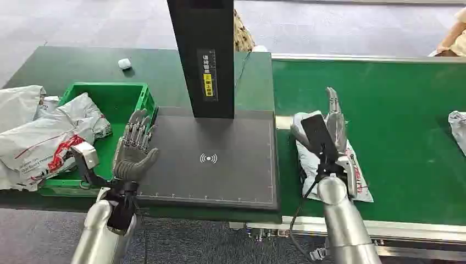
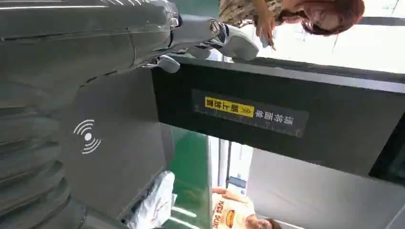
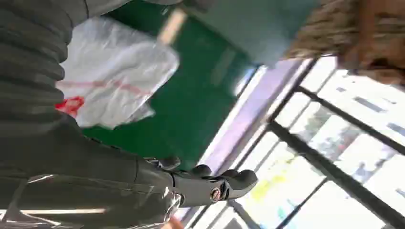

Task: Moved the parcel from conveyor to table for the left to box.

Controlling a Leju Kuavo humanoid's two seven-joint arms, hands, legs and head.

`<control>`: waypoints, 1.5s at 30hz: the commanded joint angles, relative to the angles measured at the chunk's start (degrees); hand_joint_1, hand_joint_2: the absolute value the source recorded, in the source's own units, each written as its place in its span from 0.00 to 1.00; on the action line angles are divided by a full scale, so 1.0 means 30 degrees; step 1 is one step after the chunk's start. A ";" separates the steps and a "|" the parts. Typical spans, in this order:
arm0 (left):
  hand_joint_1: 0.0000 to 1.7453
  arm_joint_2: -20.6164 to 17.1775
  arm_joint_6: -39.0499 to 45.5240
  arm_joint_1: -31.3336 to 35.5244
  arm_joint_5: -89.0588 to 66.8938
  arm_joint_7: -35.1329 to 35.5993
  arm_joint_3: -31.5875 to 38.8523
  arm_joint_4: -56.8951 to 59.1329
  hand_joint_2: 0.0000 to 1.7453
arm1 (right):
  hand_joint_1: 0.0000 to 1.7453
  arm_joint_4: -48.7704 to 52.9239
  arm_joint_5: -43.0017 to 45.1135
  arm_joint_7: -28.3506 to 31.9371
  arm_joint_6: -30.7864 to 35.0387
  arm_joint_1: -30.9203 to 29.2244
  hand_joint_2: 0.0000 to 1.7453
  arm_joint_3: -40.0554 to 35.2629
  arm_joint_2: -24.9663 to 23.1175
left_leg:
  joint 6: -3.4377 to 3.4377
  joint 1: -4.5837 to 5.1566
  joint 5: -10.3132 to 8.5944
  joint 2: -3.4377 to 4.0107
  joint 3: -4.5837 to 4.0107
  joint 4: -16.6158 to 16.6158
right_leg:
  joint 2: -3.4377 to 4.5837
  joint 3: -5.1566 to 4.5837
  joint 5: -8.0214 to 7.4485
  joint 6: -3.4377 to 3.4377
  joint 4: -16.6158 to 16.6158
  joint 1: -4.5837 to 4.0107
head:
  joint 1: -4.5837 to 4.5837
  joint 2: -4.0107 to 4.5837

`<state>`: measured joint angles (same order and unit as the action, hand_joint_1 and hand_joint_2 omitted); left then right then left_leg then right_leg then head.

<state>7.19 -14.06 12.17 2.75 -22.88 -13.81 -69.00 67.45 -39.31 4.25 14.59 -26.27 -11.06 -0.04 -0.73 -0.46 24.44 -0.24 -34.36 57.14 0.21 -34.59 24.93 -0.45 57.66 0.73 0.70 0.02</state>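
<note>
A white parcel (image 1: 360, 182) with red print lies on the green conveyor belt (image 1: 395, 110), close to the belt's left end. My right hand (image 1: 328, 125) is over the parcel's far part with its fingers stretched out, gripping nothing. In the right wrist view the parcel (image 3: 114, 71) lies on the belt beside the straight fingers (image 3: 229, 183). My left hand (image 1: 135, 149) is held upright and open above the left edge of the grey scanning pad (image 1: 220, 159), next to the green bin (image 1: 118, 96). The left wrist view looks past that hand (image 2: 119, 38) across the pad (image 2: 114, 143).
Several white parcels (image 1: 44, 132) lie in and beside the green bin. A black scanner column (image 1: 203, 55) stands at the pad's far edge. Another parcel (image 1: 459, 126) lies at the belt's right end. A small white object (image 1: 124, 64) rests on the far table. People stand beyond.
</note>
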 commanded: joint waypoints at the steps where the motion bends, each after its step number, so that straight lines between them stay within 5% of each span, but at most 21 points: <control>1: 0.00 -0.0380 -0.0503 0.1446 0.0270 0.0695 -0.0476 0.0942 1.00 | 0.00 -1.5983 -0.3605 -0.3803 -0.3701 -0.8678 1.00 0.1077 0.4070 | 0.0051 0.0007 -0.0040 -0.0040 0.0030 0.0015 | -0.0052 0.0063 -0.0030 -0.0027 -0.0023 0.0001 | -0.0007 0.0000; 10: 0.00 -0.0646 -0.0508 0.1607 0.0325 0.0452 -0.0745 0.1495 1.00 | 0.00 -1.6214 -0.2898 -0.2501 -0.9016 -0.7561 1.00 0.0288 0.4044 | 0.0090 0.0043 -0.0040 -0.0097 0.0018 0.0010 | -0.0126 0.0076 -0.0015 -0.0037 -0.0040 -0.0004 | -0.0007 0.0000; 15: 0.00 -0.0648 -0.0502 0.1609 0.0325 0.0451 -0.0736 0.1466 1.00 | 0.00 -1.6173 -0.2884 -0.2475 -0.9006 -0.7491 1.00 0.0277 0.4084 | 0.0098 0.0051 -0.0042 -0.0081 -0.0041 0.0032 | -0.0110 0.0012 -0.0012 -0.0062 -0.0015 0.0002 | -0.0007 0.0000; 21: 0.00 -0.0800 -0.0556 0.1651 0.0151 0.0280 -0.0728 0.1633 1.00 | 0.00 -1.4637 -0.2111 0.0491 -1.3604 -0.5402 1.00 -0.2836 0.6012 | 0.0096 0.0040 -0.0045 -0.0118 -0.0029 0.0027 | -0.0141 0.0040 -0.0006 -0.0062 -0.0034 -0.0007 | -0.0007 0.0000; 45: 0.00 -0.0922 -0.0472 0.1226 0.0196 0.0316 -0.0560 0.1374 1.00 | 0.00 -1.2410 -0.1892 0.0452 -1.3757 -0.4270 1.00 -0.5251 0.6938 | 0.0114 0.0043 -0.0016 -0.0087 0.0015 0.0025 | -0.0125 0.0088 0.0000 -0.0058 -0.0065 -0.0007 | 0.0000 0.0000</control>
<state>6.40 -15.52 14.66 3.34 -21.94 -14.43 -68.00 26.56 -45.31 6.19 -25.94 -41.53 -20.44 18.54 -0.37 -0.30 24.37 -0.47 -34.59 57.37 -0.10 -34.62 24.90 -0.71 57.63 0.75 0.70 0.02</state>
